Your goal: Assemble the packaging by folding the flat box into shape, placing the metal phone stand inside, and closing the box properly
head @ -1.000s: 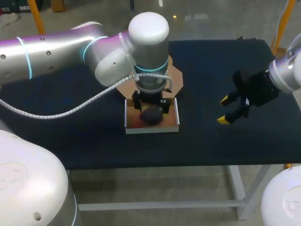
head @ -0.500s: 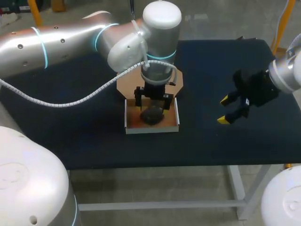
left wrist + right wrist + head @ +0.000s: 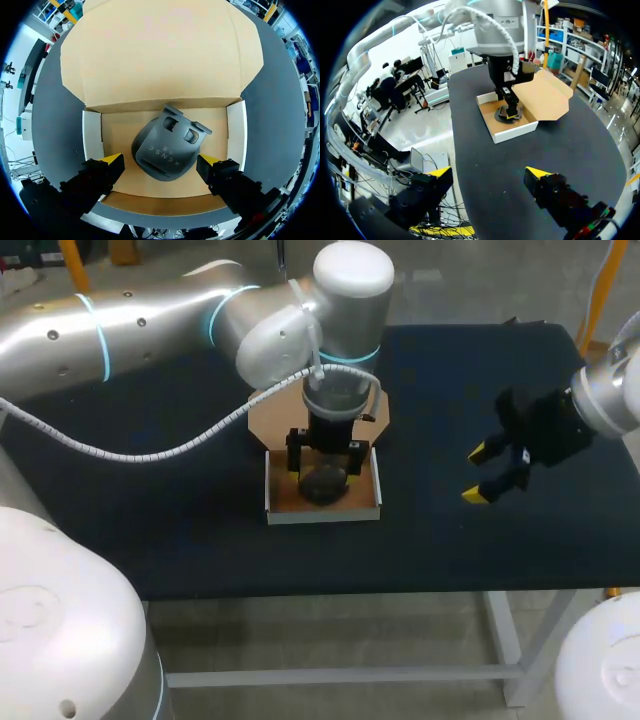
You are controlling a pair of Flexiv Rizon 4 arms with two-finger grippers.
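A shallow cardboard box [image 3: 320,516] with white walls lies open at the table's middle, its brown lid [image 3: 268,425] flat on the far side. The dark grey metal phone stand [image 3: 322,483] lies on the box floor. My left gripper [image 3: 325,455] hangs straight above it, pointing down. In the left wrist view the stand [image 3: 167,147] rests on the brown floor [image 3: 120,132], and my left gripper [image 3: 160,162] is open, its yellow tips apart from the stand on either side. My right gripper [image 3: 490,472] is open and holds nothing, to the right of the box.
The dark tabletop [image 3: 200,530] stretches around the box. In the right wrist view the box [image 3: 512,132] and its lid [image 3: 547,100] lie well ahead of my right gripper [image 3: 489,172], with my left arm [image 3: 505,30] standing over them.
My left arm has turned its gripper a little over the box. The stand now lies flat on the floor. My right arm has kept still.
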